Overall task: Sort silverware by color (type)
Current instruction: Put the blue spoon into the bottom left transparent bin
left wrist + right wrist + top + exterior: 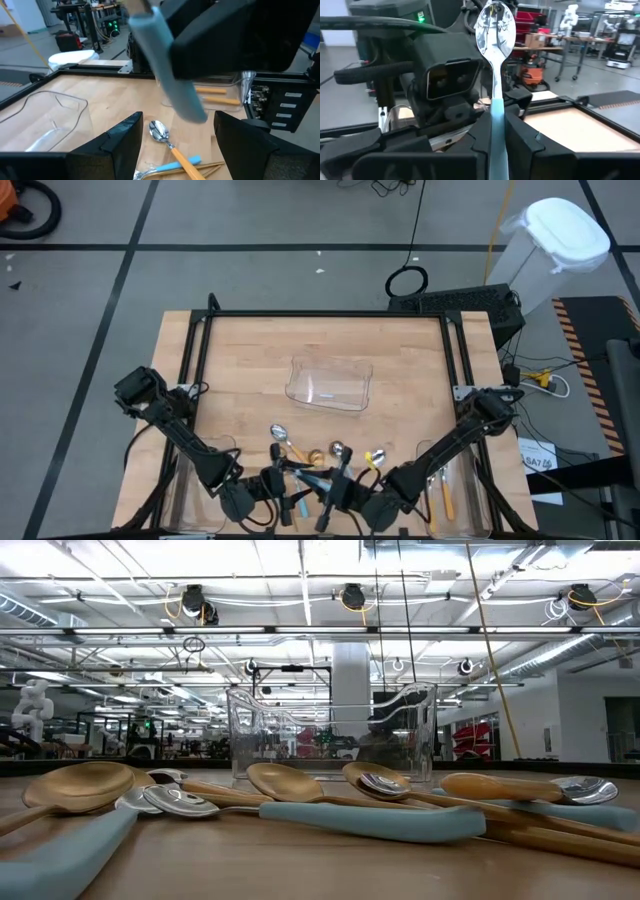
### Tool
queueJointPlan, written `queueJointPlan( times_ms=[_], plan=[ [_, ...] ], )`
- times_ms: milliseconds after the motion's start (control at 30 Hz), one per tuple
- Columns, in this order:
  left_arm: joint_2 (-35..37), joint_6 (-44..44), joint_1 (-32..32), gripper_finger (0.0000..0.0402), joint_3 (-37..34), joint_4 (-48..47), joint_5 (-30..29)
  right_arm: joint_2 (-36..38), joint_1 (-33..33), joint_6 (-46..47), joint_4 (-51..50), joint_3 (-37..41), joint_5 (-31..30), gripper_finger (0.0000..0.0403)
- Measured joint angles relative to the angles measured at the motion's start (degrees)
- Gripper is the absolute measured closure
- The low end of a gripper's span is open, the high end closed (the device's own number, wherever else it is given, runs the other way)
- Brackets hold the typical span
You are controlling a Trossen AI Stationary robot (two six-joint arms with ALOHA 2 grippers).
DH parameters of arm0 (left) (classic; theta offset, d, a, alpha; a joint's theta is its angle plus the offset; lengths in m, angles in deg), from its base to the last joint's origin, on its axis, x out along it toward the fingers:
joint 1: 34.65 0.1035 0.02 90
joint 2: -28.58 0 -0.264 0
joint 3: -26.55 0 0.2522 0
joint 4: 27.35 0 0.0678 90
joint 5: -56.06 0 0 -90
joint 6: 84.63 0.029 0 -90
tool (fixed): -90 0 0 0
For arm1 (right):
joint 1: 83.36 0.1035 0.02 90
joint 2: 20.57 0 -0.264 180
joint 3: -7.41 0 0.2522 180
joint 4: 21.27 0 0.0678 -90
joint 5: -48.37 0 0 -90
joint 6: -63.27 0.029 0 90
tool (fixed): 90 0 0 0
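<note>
Left pincer [175, 145] fingers apart, nothing held; orange spoon [170, 145] on the counter [320, 345] just beyond its tips. Right pincer [497, 145] clamped on a blue spoon [495, 55], bowl up, facing the left arm. Mid-carry, I reckon. Next: pass it to the left pincer, which closes on it. Rest of the pile [320, 460] unsorted between the pincers.

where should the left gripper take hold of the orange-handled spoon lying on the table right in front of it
Grip the orange-handled spoon on its handle just behind the bowl, coming from above with the open left gripper straddling it crosswise. The handle lies flat and narrow on the table, while its far end crosses a light-blue handle, so that end is probably crowded.
</note>
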Motion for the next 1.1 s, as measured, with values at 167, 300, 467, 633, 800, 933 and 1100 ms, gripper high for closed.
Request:
queueJointPlan(
  times_ms=[167, 300, 467, 633, 800, 933, 1100],
  plan=[
    [0.00, 3.60, -0.03, 0.0158, 0.00, 1.86, 0.02, 0.00, -0.46, -2.29, 0.60, 0.00, 2.06, 0.0370],
    [0.00, 6.89, -0.27, 0.0158, 0.00, 4.59, 0.02, 0.02, -0.44, -3.38, 1.04, 0.00, 2.03, 0.0370],
    [0.00, 10.11, -0.35, 0.0195, 0.00, 7.34, 0.07, 0.02, -0.46, -5.25, 2.12, 0.00, 1.99, 0.0370],
    [0.03, 12.30, -0.38, 0.0289, 0.00, 7.50, 0.01, 0.02, -0.38, -7.80, 4.09, 0.00, 2.12, 0.0369],
    [0.20, 12.80, -0.49, 0.0343, 0.07, 6.56, 0.00, 0.07, 0.28, -10.41, 4.12, 0.02, 2.63, 0.0369],
    [0.33, 14.20, -0.64, 0.0343, 0.09, 6.37, 0.00, 0.07, 0.55, -11.18, 3.94, 0.02, 2.54, 0.0368],
    [2.11, 12.14, -0.86, 0.0343, 0.09, -0.39, -0.02, 0.07, 1.87, -11.77, 3.92, 0.02, -0.41, 0.0344]
  ],
)
